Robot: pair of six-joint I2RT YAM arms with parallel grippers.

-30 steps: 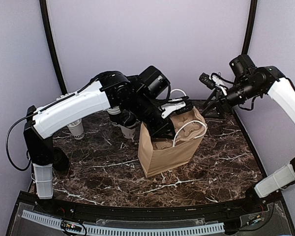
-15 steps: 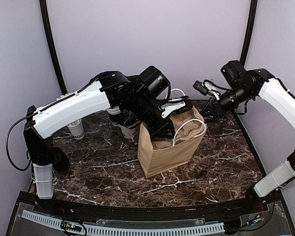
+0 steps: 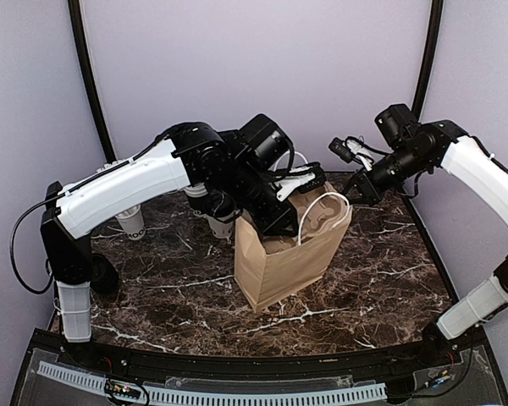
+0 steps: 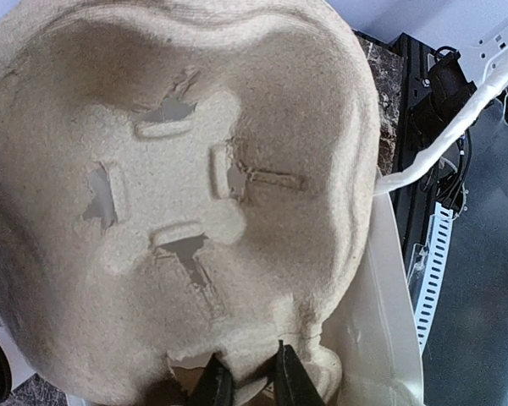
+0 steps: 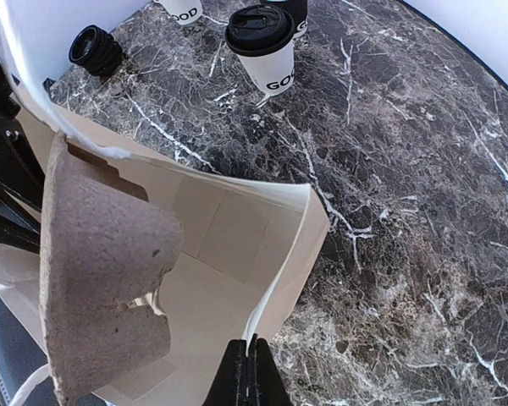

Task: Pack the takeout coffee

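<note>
1. The left fingers [image 4: 278, 385] are clenched on the upper edge of a beige moulded-pulp cup carrier [image 4: 178, 186]. The carrier fills most of the left wrist view.
2. The right fingers [image 5: 247, 372] are pinched together on the rim of a tall brown paper bag [image 3: 284, 254] with white cord handles. They grip it at the bag's far right corner.
3. The bag stands upright on the dark marble table [image 3: 381, 271], between the two arms. Its mouth is open, and its pale inner walls show in the right wrist view.
4. The carrier stands on edge in the bag's mouth. Its lower part is inside the bag and its rounded top rises above the rim. It leans towards the bag's right side, away from where the left arm reaches over.
5. The takeout coffee is outside the bag, on the table beyond its far left side. A small white paper cup with a round black plastic lid [image 5: 262, 46] stands upright there, well apart from the bag.
6. Just beyond that cup stands a second black-lidded cup [image 5: 295, 10], cut off by the top of the right wrist view.
7. Farther left of the bag is another white paper cup [image 5: 182, 8]. Only its lower part shows, so I cannot tell whether it has a lid.
8. From above, the left arm hides most of these cups.
</note>
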